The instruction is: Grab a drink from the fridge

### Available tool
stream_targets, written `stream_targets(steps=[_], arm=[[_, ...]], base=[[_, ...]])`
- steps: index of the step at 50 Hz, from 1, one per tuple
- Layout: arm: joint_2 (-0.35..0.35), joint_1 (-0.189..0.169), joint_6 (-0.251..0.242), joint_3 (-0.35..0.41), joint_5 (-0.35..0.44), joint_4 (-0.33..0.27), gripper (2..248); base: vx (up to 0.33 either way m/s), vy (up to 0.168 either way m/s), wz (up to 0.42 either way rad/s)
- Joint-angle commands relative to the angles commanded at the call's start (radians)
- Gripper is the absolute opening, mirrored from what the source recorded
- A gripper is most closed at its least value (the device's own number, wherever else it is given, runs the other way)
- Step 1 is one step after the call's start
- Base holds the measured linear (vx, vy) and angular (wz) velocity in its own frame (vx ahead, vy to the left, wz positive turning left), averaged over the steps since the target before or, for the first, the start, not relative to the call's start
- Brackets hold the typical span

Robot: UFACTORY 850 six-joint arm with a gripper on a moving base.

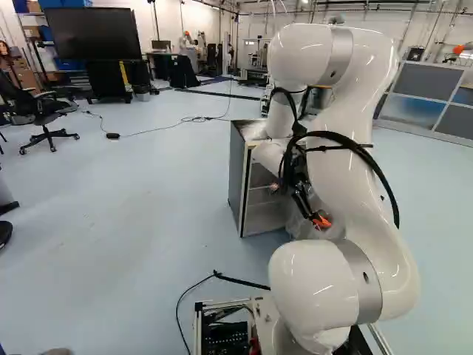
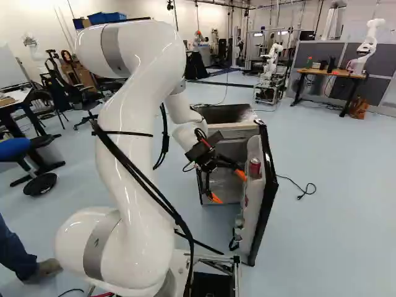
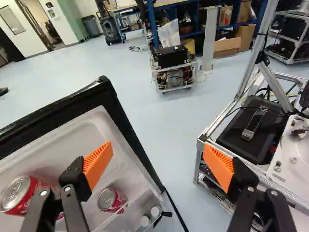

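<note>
My fingers (image 2: 228,187) are released and spread wide apart, one of them over the inside of the open door (image 3: 89,128) of the fridge (image 1: 236,174). In that door sits a red can (image 3: 18,197), partly hidden behind this finger; a second red can (image 3: 107,199) sits on its other side, near two white caps (image 3: 155,211).

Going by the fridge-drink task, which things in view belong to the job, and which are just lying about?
Part of the job:
- fridge
- its open door
- red can beside one finger
- second red can
- open tool

Just around:
- office chair
- large screen
- wood-topped desk
- another robot
</note>
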Motion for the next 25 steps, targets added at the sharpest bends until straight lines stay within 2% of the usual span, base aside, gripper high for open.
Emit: stream_targets(steps=[18, 25], arm=[[0.003, -0.01, 0.0, 0.013, 0.0, -0.001, 247], [0.003, -0.01, 0.0, 0.013, 0.003, -0.037, 247]], base=[[0.0, 0.0, 0.0], [0.0, 0.0, 0.0]])
